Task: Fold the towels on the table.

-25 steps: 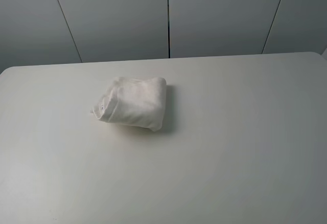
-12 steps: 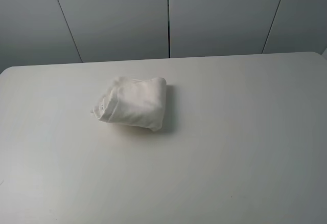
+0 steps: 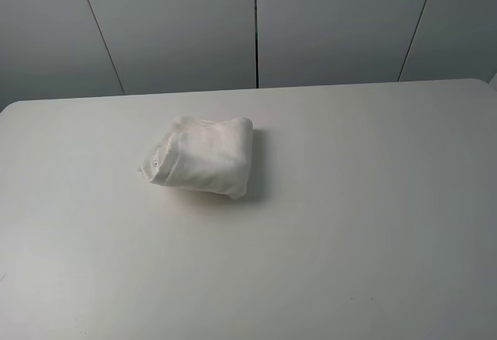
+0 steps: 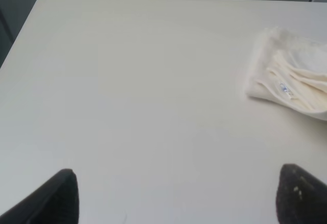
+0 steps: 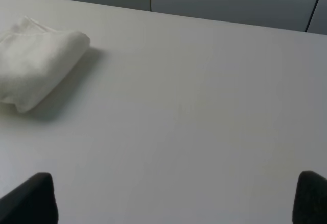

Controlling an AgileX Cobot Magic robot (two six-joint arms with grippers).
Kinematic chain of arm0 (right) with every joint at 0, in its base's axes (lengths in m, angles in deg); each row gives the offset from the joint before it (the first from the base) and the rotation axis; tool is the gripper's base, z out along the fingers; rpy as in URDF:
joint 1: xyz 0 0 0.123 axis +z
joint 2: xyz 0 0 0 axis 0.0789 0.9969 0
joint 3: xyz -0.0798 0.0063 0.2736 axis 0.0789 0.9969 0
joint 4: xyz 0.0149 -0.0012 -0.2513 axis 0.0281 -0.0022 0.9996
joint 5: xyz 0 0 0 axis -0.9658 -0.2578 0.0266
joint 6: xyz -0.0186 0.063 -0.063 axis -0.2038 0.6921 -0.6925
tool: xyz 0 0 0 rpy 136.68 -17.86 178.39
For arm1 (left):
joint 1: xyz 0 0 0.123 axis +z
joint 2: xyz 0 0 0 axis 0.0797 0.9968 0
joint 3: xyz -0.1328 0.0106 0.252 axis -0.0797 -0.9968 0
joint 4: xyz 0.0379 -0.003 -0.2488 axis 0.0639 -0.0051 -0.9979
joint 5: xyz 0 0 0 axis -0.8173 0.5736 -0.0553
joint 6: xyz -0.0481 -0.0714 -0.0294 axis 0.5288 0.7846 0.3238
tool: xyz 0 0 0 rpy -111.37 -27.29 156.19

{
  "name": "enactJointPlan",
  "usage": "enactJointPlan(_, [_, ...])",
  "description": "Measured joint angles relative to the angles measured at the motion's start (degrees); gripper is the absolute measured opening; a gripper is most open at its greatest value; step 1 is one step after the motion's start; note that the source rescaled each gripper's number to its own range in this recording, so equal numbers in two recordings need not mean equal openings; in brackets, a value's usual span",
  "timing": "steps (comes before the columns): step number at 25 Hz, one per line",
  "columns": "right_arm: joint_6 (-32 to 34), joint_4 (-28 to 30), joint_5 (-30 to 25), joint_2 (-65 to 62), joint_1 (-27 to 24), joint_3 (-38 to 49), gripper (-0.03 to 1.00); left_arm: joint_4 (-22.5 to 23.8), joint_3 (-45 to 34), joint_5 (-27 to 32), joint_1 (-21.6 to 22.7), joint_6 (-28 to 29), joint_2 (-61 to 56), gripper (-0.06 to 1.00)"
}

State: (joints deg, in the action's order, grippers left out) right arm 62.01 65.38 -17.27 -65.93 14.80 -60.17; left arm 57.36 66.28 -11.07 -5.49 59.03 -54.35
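From the high camera, the towel (image 3: 202,166) is lying bundled on the worktop (image 3: 365,231), nearer the far edge, left of centre. In the left wrist view, the left fingers (image 4: 61,196) are standing wide apart, empty, the towel well ahead. In the right wrist view, the right fingers (image 5: 33,196) are gaping equally, empty, similarly distant.

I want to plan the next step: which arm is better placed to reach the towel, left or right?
Probably the left. The towel lies left of the table's middle, on that arm's side. Both grippers, left and right, stand open and apart from it; the difference is small.
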Motion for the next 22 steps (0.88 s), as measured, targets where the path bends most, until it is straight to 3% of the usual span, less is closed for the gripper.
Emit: enactJointPlan(22, [0.0, 0.0, 0.0, 0.0, 0.0, 0.0, 1.0, 0.0, 0.0, 0.0, 0.0, -0.43, 0.0, 0.99])
